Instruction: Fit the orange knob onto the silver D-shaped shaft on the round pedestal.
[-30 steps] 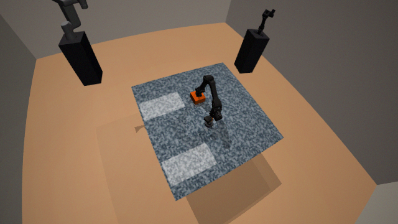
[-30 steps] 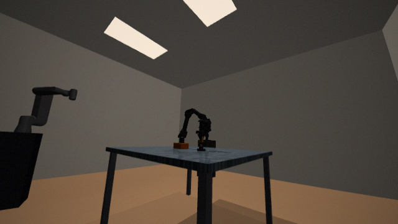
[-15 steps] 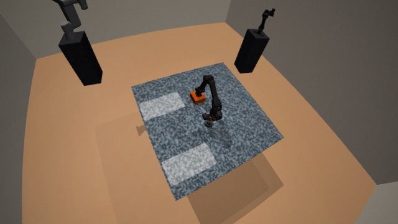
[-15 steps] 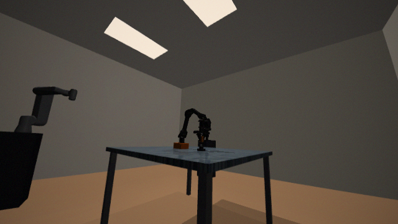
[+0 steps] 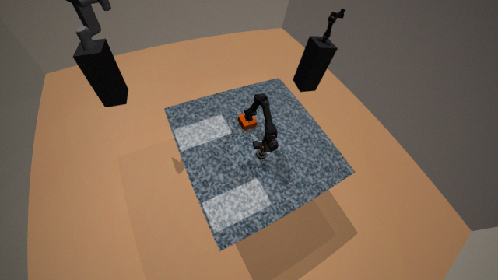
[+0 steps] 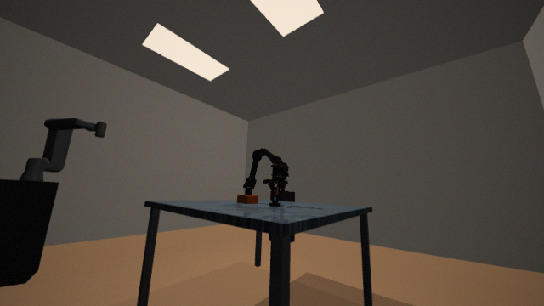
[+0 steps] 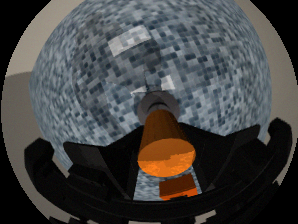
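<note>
The orange knob is held upright between the fingers of my gripper. In the wrist view its wide top faces the camera and its far end overlaps the round pedestal. In the exterior view the knob is above the pedestal, with a dark part between them. In the top view the gripper covers most of the knob. The shaft, its flat side and the knob's hole are hidden or too small to tell. Whether knob and shaft touch I cannot tell.
The arm stands on an orange base block behind the pedestal on the mottled blue table. Two pale patches of light lie on the table. Black pillars with other arms stand beyond it.
</note>
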{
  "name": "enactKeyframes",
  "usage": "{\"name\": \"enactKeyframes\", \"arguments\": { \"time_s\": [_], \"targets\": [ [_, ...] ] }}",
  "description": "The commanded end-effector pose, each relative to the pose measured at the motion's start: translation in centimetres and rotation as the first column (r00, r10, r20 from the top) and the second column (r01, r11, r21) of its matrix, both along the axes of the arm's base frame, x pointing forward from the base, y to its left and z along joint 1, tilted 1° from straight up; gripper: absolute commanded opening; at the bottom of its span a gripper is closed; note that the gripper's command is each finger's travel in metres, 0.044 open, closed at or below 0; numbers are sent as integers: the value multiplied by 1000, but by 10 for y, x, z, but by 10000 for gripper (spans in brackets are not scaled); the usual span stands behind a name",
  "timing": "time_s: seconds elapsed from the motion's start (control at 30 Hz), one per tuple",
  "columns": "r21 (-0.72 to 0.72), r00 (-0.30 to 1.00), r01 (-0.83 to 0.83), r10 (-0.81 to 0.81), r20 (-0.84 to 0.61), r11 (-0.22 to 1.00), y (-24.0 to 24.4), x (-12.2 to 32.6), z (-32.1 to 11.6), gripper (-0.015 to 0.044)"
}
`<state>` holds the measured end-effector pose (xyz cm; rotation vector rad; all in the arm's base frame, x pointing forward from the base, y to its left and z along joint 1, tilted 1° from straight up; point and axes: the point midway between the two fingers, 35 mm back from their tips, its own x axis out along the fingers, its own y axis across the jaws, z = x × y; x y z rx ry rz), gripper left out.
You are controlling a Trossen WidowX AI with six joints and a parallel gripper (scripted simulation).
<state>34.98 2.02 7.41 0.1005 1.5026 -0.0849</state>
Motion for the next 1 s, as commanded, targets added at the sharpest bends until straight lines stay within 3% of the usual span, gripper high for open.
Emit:
{"name": "enactKeyframes", "arguments": {
  "time_s": [0.0,0.97],
  "targets": [
    [3,1000,4,-4,-10,1000,0,-2,-13,0],
    [2,1000,1,-1,-10,1000,1,-1,-20,0]
  ]
}}
